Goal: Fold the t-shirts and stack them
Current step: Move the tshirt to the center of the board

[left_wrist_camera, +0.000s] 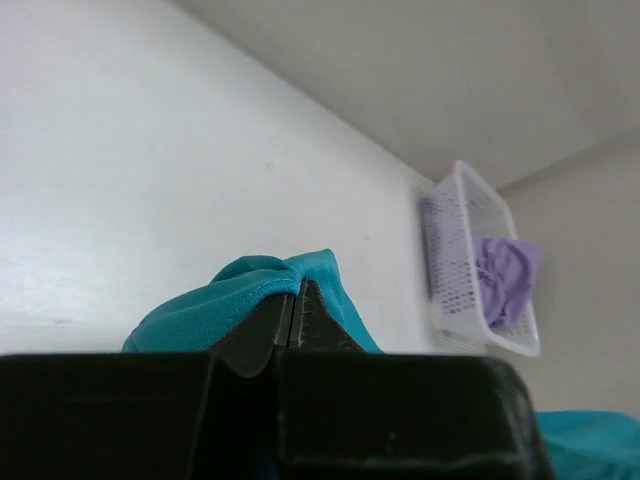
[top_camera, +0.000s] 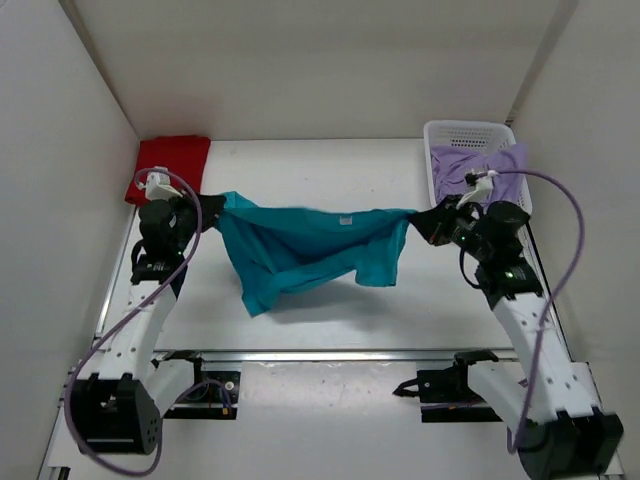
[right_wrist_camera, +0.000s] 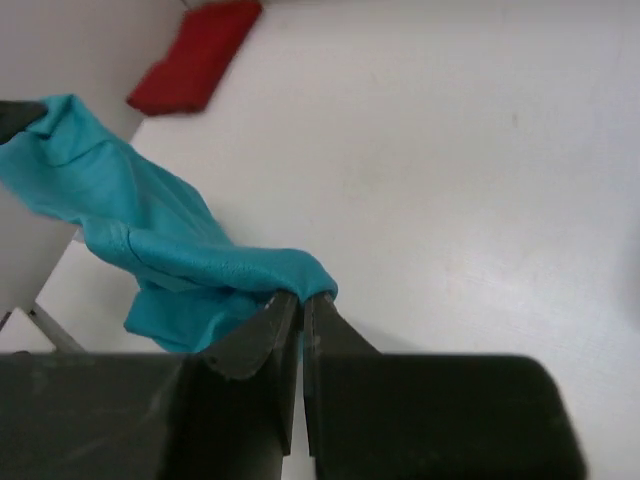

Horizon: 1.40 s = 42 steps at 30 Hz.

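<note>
Left gripper (top_camera: 207, 212) and right gripper (top_camera: 419, 222) are both clamped on the teal t-shirt (top_camera: 300, 250), which sags between them. The red t-shirt (top_camera: 172, 165) lies beyond the left one.

The teal-blue soft cloth t-shirt (top_camera: 310, 250) is plain, unpatterned. The red soft cloth t-shirt (top_camera: 172, 165) is plain too, as is the pale lavender cloth t-shirt (top_camera: 475, 170). The white plastic mesh basket (top_camera: 468, 127) shows a grid of holes. The smooth flat worktop (top_camera: 330, 175) is white.

Robot test cell in a lab, plain white panel walls (top_camera: 60, 80) beyond and beside the jaws, flat white tabletop (top_camera: 300, 170) beneath them, bare aluminium rail (top_camera: 330, 354) behind, white-and-black robot arms (top_camera: 140, 330) trailing lilac cables (top_camera: 581, 232)
</note>
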Each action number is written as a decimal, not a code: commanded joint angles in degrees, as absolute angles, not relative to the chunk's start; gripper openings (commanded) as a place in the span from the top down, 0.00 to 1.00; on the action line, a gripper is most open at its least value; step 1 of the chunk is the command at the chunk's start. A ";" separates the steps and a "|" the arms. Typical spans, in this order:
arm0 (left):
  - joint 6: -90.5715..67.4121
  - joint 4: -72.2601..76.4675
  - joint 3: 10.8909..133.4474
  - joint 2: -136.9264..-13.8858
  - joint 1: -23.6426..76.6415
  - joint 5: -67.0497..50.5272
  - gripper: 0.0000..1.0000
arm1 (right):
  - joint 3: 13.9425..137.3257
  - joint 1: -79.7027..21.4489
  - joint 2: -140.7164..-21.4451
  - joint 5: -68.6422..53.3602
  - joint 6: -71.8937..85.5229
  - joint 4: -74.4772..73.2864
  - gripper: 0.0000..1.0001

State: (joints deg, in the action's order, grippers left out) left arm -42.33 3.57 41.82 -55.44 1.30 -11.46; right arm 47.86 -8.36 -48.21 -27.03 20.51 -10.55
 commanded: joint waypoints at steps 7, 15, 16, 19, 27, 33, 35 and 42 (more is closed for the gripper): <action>-44.91 8.09 53.68 -84.18 1.49 -11.34 1.00 | 47.63 -9.05 -78.47 -24.10 25.84 0.26 1.00; -38.14 -9.05 87.37 -106.18 5.37 -11.34 0.45 | 66.35 -6.33 -94.13 -16.27 25.32 -7.46 0.74; -38.32 -8.36 86.23 -105.48 5.10 -11.42 0.38 | 67.40 -6.94 -93.52 -13.48 24.79 -9.65 0.66; -38.32 -7.47 76.95 -98.82 5.88 -10.73 0.37 | 63.49 -10.01 -88.88 -6.35 23.29 -11.43 0.55; -40.60 -3.60 42.91 -78.76 7.83 -5.09 0.66 | 43.08 -21.43 -74.80 -4.32 25.31 -3.69 0.65; -41.92 -5.97 27.26 -64.97 4.65 -4.23 0.53 | 35.51 -26.72 -67.68 -5.62 25.66 -1.67 0.63; -42.45 -6.77 25.24 -63.99 5.01 -3.60 0.50 | 34.46 -26.72 -67.24 -6.58 26.10 -1.59 0.63; -49.83 -2.90 17.41 -64.33 3.34 -7.29 0.49 | 32.17 -26.02 -65.92 -8.62 25.75 -0.35 0.63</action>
State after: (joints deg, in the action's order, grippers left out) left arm -46.39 -3.81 19.11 -64.62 3.81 -6.46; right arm 32.93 -26.46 -67.61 -8.08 25.58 -3.51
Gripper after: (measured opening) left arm 0.514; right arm 0.371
